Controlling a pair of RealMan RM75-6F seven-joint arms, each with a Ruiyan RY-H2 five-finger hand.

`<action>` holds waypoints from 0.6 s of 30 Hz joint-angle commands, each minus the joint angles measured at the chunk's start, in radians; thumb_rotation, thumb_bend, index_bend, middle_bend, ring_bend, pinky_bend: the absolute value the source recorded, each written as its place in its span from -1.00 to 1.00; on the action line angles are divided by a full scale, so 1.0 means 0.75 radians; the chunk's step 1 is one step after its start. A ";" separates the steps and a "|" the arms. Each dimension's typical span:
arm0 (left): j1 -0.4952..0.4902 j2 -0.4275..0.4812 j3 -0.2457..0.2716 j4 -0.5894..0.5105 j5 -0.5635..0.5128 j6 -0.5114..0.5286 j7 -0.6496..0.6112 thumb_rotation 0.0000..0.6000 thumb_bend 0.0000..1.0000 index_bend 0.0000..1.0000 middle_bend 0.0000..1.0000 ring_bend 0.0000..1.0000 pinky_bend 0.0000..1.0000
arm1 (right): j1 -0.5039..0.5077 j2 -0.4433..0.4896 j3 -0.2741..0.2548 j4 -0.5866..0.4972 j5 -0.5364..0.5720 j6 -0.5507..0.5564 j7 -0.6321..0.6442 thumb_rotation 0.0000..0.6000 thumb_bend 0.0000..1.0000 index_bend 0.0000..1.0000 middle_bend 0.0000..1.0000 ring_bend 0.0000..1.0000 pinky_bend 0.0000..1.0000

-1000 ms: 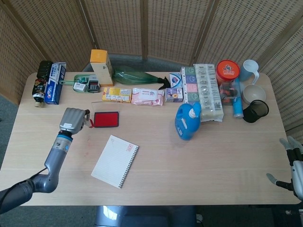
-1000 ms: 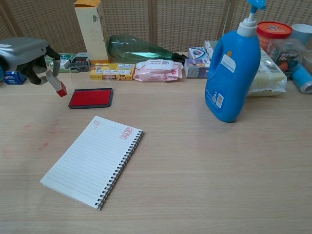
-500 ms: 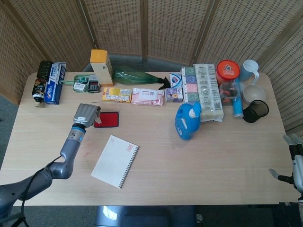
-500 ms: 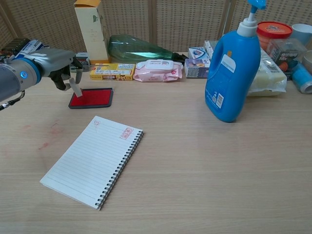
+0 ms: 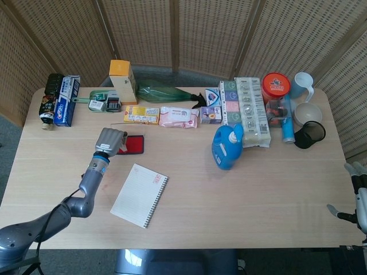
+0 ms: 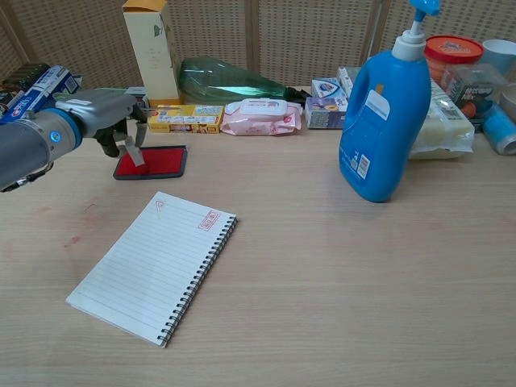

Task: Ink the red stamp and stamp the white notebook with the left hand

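**My left hand holds the stamp over the ink pad**

Nearest me on the counter point(image 6: 339, 306) lies the white notebook point(image 6: 149, 266), open to a lined page, its wire spiral along the right edge. Two small red marks show near its top edge. It lies well apart from my fingers.

Just beyond the notebook sits the red ink pad point(image 6: 153, 162) in its dark tray. My left hand point(image 6: 109, 117) is over the pad's left end, fingers curled down around the stamp point(image 6: 130, 151), which hangs tilted with its lower end at the pad's surface. I cannot tell whether it is actually pressing on the ink.

My right hand point(image 5: 356, 197) shows only in the head view, at the far right edge off the counter, fingers spread and holding nothing.

To the right stands the blue detergent bottle point(image 6: 384, 113), upright. Along the back runs a row of clutter: a tall yellow-topped carton point(image 6: 150, 48), a green plastic bottle point(image 6: 230, 82) on its side, and a pink wipes pack point(image 6: 261, 116).
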 commanded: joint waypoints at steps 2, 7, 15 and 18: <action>-0.003 -0.014 0.001 0.016 -0.007 -0.008 0.005 1.00 -0.20 0.20 1.00 1.00 1.00 | 0.000 0.005 0.001 -0.001 -0.003 0.000 0.008 1.00 -0.84 -0.87 -0.96 -1.00 -1.00; -0.004 -0.031 0.003 0.043 -0.012 -0.015 0.010 1.00 -0.19 0.20 1.00 1.00 1.00 | -0.002 0.008 -0.002 0.000 -0.007 0.000 0.015 1.00 -0.84 -0.87 -0.96 -1.00 -1.00; 0.006 -0.034 0.005 0.050 -0.002 -0.003 -0.002 1.00 -0.20 0.20 1.00 1.00 1.00 | -0.008 0.014 -0.007 -0.005 -0.021 0.008 0.027 1.00 -0.84 -0.87 -0.96 -1.00 -1.00; 0.009 -0.014 0.002 0.015 0.010 0.021 -0.004 1.00 -0.20 0.20 1.00 1.00 1.00 | -0.008 0.015 -0.009 -0.007 -0.025 0.007 0.030 1.00 -0.84 -0.87 -0.96 -1.00 -1.00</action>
